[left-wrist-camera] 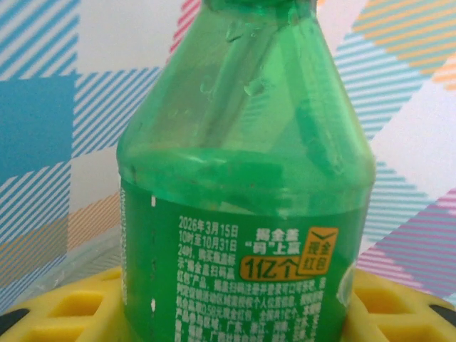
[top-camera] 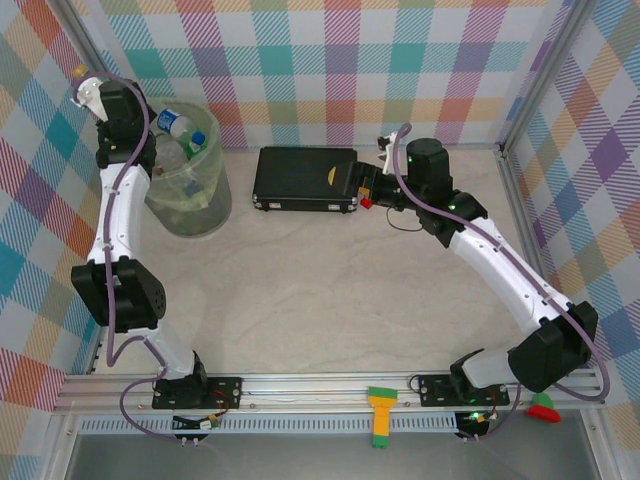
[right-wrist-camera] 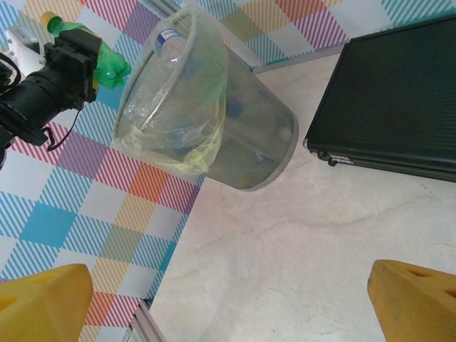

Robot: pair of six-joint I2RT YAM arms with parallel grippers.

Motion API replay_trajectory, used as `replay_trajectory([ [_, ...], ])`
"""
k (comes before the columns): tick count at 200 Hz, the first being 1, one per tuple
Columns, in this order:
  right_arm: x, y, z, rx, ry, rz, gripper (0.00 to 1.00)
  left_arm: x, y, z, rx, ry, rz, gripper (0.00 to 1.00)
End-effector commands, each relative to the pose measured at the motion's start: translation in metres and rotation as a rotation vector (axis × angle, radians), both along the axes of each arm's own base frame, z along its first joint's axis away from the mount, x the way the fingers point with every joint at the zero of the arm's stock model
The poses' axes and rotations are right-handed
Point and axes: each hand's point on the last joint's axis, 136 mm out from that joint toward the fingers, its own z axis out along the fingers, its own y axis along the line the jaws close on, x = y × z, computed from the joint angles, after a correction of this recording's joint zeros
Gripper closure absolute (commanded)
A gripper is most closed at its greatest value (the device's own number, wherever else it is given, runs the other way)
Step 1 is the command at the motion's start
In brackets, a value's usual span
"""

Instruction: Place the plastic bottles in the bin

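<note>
Left hand [right-wrist-camera: 98,68] is pinching the green bottle [left-wrist-camera: 242,178] by its labelled body between the yellow pads [left-wrist-camera: 64,306], with the neck pointing away from the wrist. The bottle is hanging in the air just beside the rim of the bin [right-wrist-camera: 249,142], apparently outside it. The bin is standing at the far left of the surface [top-camera: 330,290], already holding several bottles, one blue-labelled [top-camera: 180,124] near the top.

Step in hand, judging: the drop. The bottle is needing to travel fully over the mouth, clear of rim and liner, before the pads spread. The pile is sitting high, so a low release is looking safer against a bounce-out.

Left arm is stretching along the left edge, wrist lifted to about rim level. Right hand [top-camera: 372,188] is spread wide, gripping nothing, hovering at the right end of the black case [top-camera: 305,178]
</note>
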Motion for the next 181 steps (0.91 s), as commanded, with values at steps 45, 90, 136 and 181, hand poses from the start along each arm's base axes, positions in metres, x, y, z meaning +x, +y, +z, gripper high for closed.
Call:
replay_trajectory([
  [45, -0.002, -0.003, 0.007, -0.017, -0.028, -0.013, 0.01, 0.024, 0.026, -0.021, 0.052, 0.026, -0.018, 0.52],
  [90, 0.000, -0.006, 0.002, -0.037, -0.014, -0.033, 0.01, 0.041, 0.034, -0.025, 0.062, 0.016, -0.025, 0.52],
  [136, 0.001, -0.008, -0.004, -0.045, 0.003, -0.047, 0.01, 0.048, 0.038, -0.041, 0.053, 0.041, -0.018, 0.50],
  [181, 0.003, -0.007, -0.006, -0.036, 0.008, -0.050, 0.01, 0.041, 0.032, -0.028, 0.031, 0.017, -0.039, 0.13],
])
